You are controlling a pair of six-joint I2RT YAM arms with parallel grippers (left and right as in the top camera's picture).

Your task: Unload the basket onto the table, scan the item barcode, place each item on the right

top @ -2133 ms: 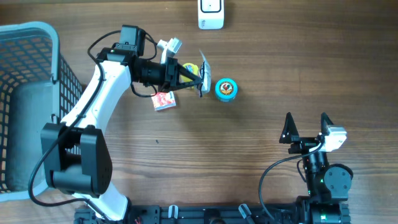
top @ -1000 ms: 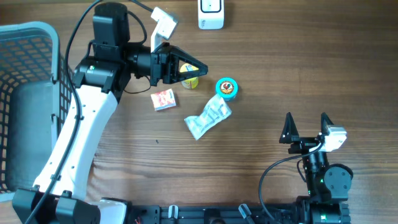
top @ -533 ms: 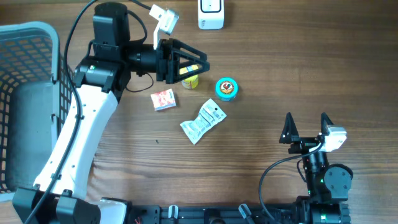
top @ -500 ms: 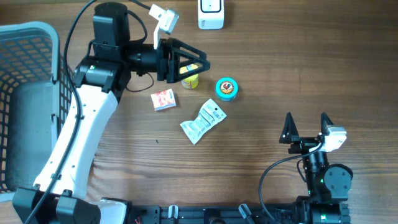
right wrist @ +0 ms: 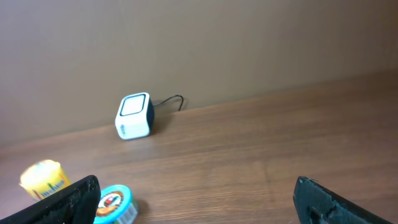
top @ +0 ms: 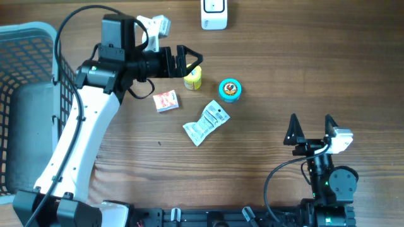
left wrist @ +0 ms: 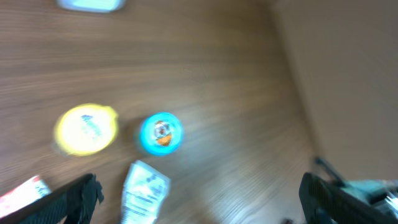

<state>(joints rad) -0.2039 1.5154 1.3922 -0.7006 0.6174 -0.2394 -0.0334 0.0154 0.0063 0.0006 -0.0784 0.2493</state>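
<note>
A white pouch (top: 206,123) with printed labels lies flat on the wooden table, free of both grippers. My left gripper (top: 192,62) hovers open and empty up and to the left of it, over a yellow tub (top: 192,79). The blurred left wrist view shows the pouch (left wrist: 144,193) low down, nearer the left finger (left wrist: 74,200). The white scanner (top: 214,14) stands at the table's far edge and shows in the right wrist view (right wrist: 135,116). My right gripper (top: 310,129) rests open and empty at the front right.
A teal round tub (top: 229,89) sits right of the yellow tub, and a red-and-white packet (top: 166,101) lies left of the pouch. A blue mesh basket (top: 38,38) fills the table's left side.
The white pouch has left my left gripper and settled on the table. The left jaws went from shut to wide open and the wrist drew back leftward. The right arm stayed still.
</note>
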